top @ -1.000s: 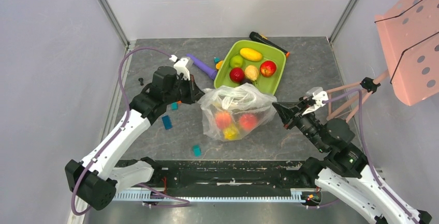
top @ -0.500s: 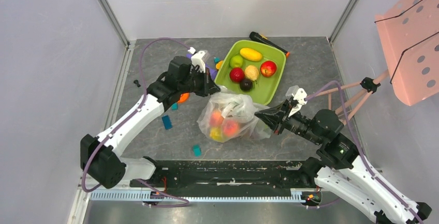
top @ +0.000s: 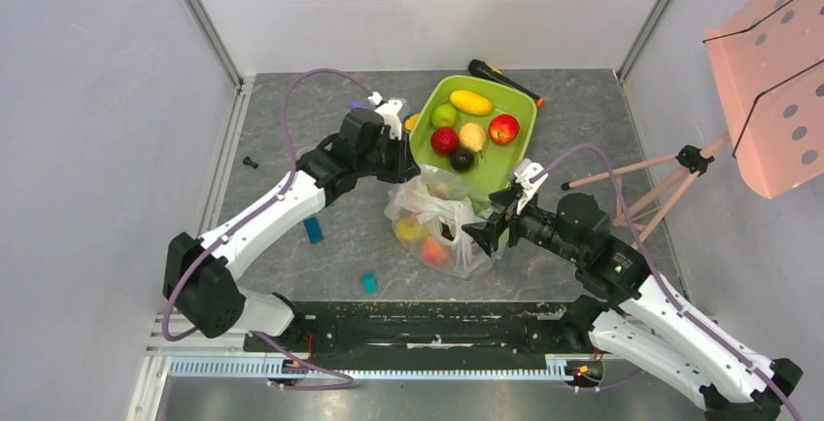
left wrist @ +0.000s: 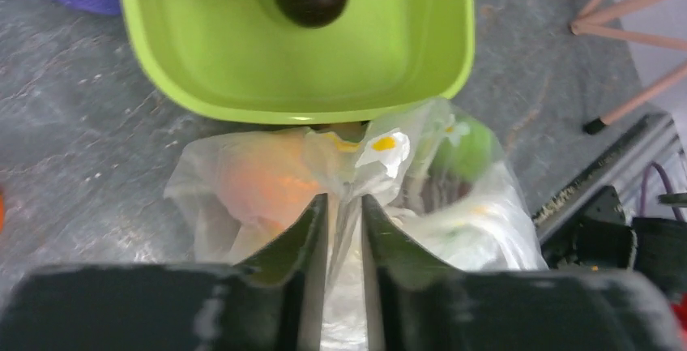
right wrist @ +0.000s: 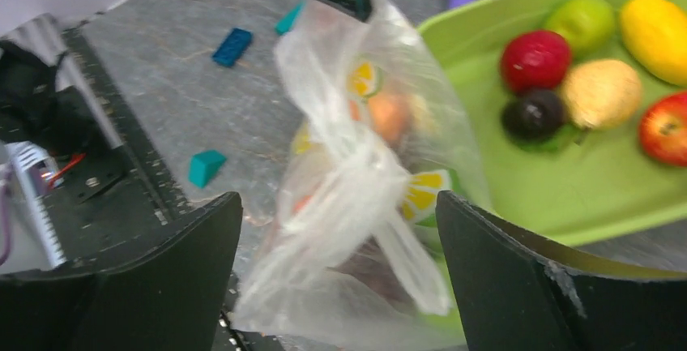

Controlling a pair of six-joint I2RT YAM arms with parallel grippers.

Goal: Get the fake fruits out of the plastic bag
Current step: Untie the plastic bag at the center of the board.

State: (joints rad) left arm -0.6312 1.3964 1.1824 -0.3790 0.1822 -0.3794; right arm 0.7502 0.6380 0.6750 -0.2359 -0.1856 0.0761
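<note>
The plastic bag [top: 442,217], printed with citrus slices [right wrist: 421,193], lies on the bench [top: 291,120] against the green tray [top: 500,166]. It holds several fake fruits [top: 433,250]; the tray holds six. Left pincer [left wrist: 344,205] pinches its film; right pincer [right wrist: 339,205] gapes open.

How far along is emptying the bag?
Six fruits lie in the green tray. The left fingers pinch the plastic bag by its film, and the right fingers stand open around it. Several fruits are inside the bag, so emptying is not finished.
</note>
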